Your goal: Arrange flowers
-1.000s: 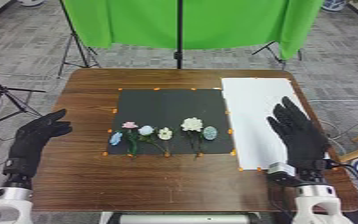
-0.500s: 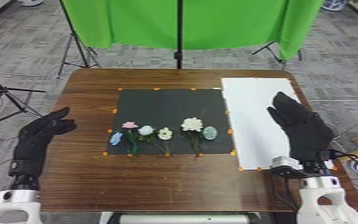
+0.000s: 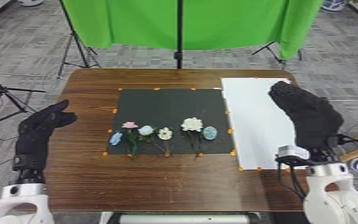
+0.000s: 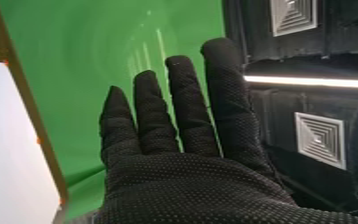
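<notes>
Judging by the row, seems near the start, with most of the arranging left. Can see, just below the head view's centre on the black mat (image 3: 162, 105), a blue flower (image 3: 115, 138), pink flower (image 3: 129, 124), pale blue flower (image 3: 145, 130), cream flower (image 3: 165, 133) and large white flower (image 3: 191, 124). Can also see the left hand (image 3: 42, 127) at mid-left and right hand (image 3: 307, 112) at mid-right, the right unfurled, the left mostly closed, both empty.

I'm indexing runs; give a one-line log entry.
Flowers on black mat; right hand open, empty, near white sheet; left hand mostly closed, left of mat
</notes>
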